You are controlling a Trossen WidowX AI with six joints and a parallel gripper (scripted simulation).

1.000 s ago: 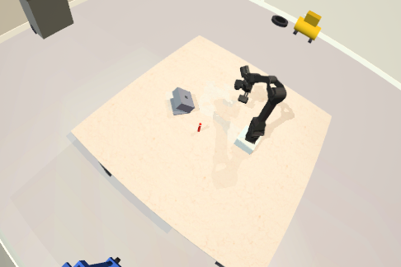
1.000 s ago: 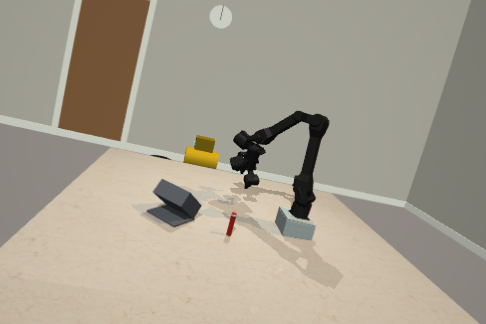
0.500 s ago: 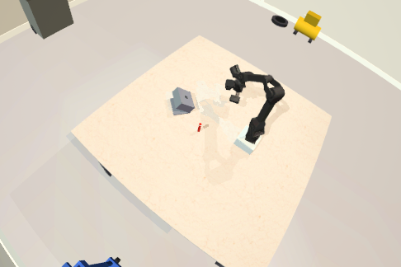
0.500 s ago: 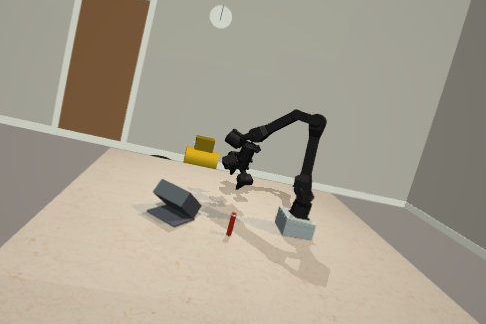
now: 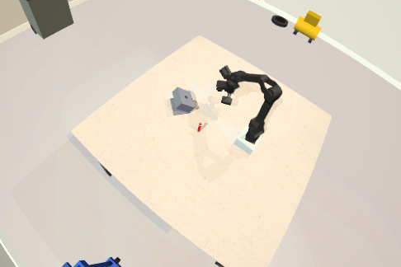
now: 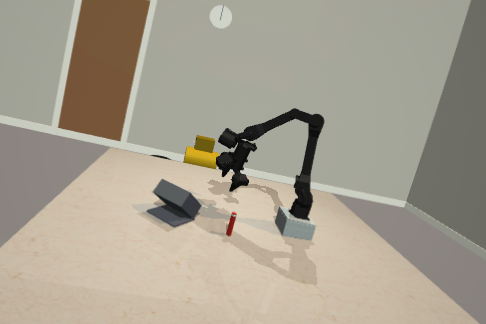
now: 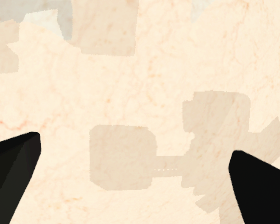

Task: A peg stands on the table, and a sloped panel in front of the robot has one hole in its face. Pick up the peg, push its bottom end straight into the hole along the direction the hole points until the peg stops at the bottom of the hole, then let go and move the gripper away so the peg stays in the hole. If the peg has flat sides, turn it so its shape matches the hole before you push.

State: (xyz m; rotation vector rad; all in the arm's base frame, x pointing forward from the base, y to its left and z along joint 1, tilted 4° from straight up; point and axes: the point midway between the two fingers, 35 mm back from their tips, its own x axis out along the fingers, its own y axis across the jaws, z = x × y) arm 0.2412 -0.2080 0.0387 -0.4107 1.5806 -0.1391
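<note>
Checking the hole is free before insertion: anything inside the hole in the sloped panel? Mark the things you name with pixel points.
Top view: the hole (image 5: 186, 97) shows only as a dark spot on the panel (image 5: 183, 100) (image 6: 177, 199), no peg sticking out. Its depth can't be seen; the exterior view doesn't show that face.

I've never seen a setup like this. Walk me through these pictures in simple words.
The machine is one black robot arm, jointed like a shoulder, elbow and wrist, standing on a pale block on the table. At its end is a claw with two fingers, spread open and holding nothing.

The top picture looks down from high above. The exterior one looks across the table from the side. The wrist one comes from the arm itself: dark fingertips at both edges, tabletop and shadows between.

On the table stands a small red peg, upright. Near it is a grey sloped panel; the top picture shows the dark hole in its face, where the peg should go.
</note>
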